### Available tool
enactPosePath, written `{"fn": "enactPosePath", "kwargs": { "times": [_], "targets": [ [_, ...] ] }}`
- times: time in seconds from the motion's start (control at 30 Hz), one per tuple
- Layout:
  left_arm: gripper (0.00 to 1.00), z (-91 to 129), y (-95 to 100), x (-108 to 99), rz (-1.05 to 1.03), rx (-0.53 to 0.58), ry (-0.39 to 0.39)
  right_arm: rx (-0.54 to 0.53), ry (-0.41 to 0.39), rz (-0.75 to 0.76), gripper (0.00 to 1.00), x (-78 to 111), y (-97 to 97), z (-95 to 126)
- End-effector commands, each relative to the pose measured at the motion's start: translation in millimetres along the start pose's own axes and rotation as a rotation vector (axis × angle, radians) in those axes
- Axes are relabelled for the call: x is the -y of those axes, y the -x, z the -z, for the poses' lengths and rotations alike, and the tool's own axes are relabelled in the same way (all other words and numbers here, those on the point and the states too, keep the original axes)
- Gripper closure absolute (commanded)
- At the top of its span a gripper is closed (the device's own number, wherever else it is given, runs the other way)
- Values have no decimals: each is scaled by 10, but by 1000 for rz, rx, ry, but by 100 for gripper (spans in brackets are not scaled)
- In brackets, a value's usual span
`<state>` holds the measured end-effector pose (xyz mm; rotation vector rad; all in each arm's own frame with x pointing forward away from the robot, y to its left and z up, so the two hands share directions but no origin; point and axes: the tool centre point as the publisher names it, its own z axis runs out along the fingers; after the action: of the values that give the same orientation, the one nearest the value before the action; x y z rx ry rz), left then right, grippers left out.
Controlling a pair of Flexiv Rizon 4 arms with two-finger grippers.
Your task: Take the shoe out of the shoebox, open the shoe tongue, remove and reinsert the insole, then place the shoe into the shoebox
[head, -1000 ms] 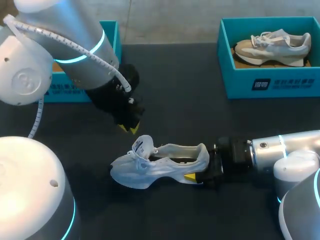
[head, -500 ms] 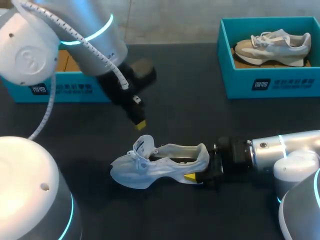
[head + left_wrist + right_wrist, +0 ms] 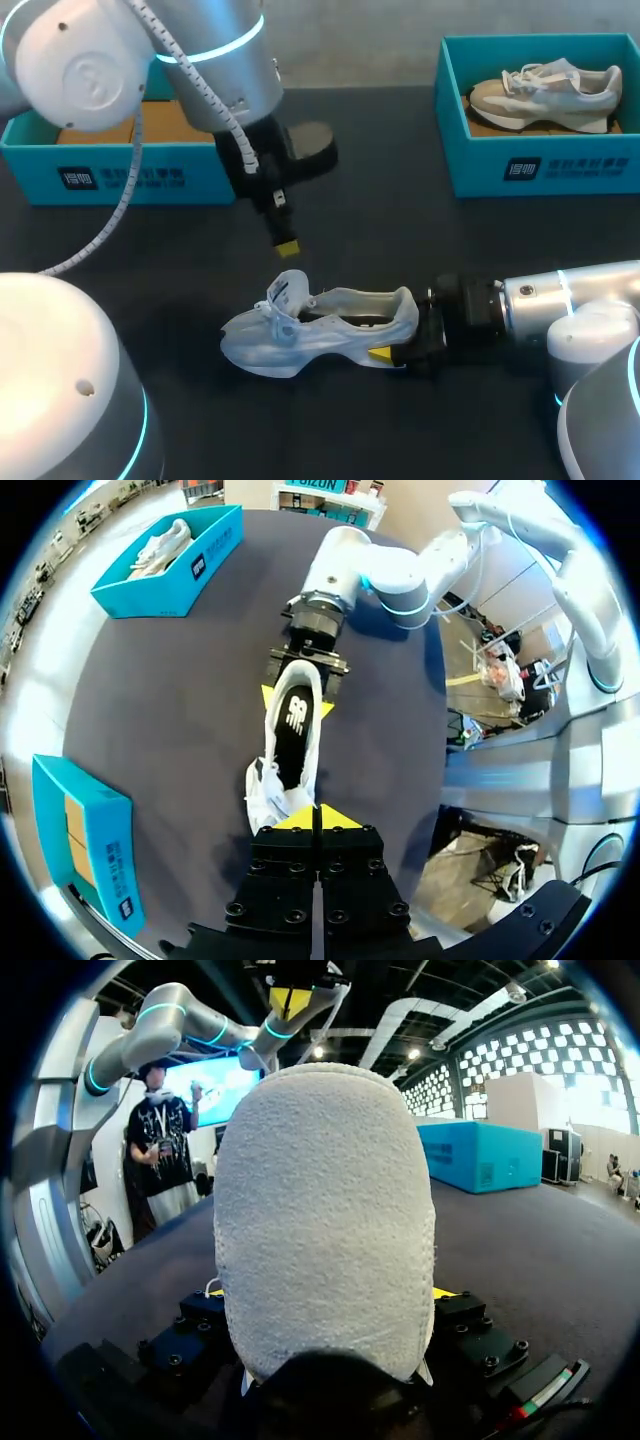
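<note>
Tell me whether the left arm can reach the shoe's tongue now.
Probably yes: the left gripper hangs shut just above the tongue, nothing between them; the right gripper clamps the white shoe only at its heel.

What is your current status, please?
Left claw shut, above tongue of white mesh sneaker. Right claw shut on its heel, sneaker on dark table. Nothing between left claw and tongue.

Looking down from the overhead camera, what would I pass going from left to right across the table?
An open teal cardboard shoebox → white mesh sneaker lying on its sole → right gripper clamped on its heel → second teal shoebox holding a grey-and-white sneaker.
</note>
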<state>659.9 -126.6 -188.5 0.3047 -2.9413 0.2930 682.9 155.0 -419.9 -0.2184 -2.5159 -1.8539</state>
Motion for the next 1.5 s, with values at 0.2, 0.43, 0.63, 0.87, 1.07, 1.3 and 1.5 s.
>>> {"fn": "enactPosePath", "kwargs": {
  "times": [0.2,0.43,0.63,0.87,1.07,1.3,1.5],
  "targets": [
    [100,-388,74,185,-145,9,-28,0,-6,-1,100,-14,-11,-6],
    [100,-687,118,282,-156,9,5,0,-6,-1,100,-14,-11,-6],
    [100,-845,110,316,-210,-4,53,0,-6,-1,100,-14,-11,-6],
    [100,-845,110,316,-210,-4,53,0,-6,-1,100,-14,-11,-6],
    [100,-845,110,316,-210,-4,53,0,-6,-1,100,-14,-11,-6],
    [100,-1090,157,520,-295,-24,90,0,-6,-1,100,-14,-11,-6],
    [100,-1266,207,591,-350,-37,78,0,-6,-1,100,-14,-11,-6]
  ]
}}
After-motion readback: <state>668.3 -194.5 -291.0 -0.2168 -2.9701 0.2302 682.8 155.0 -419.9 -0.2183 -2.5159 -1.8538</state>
